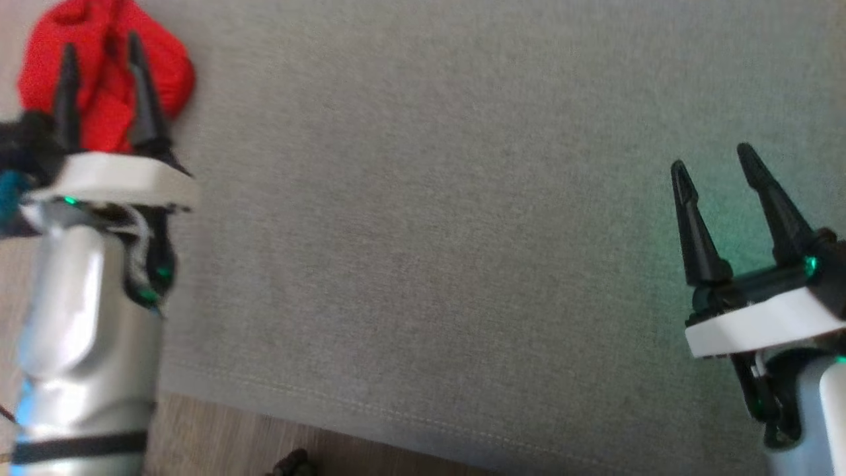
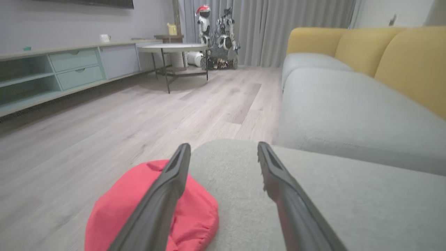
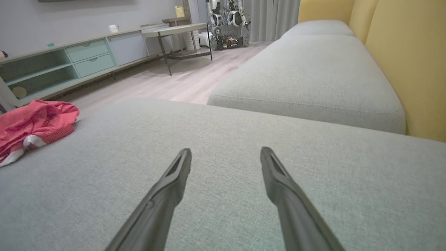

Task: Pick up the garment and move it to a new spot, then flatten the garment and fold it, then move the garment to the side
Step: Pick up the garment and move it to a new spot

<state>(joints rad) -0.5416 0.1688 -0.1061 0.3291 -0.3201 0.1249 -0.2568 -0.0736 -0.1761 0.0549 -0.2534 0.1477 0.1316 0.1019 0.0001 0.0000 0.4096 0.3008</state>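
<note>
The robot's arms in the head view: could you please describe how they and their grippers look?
The left gripper and right gripper each have two long, black, tapering fingers on a flat white plate with small green lights. The left forearm is glossy silver with a black band and pale cables by the wrist.

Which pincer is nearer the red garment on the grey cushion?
Left. The left pincer is open directly over the bunched red garment at a corner of the cushion. The right pincer, also open, is far across the cushion, well apart from the garment.
</note>
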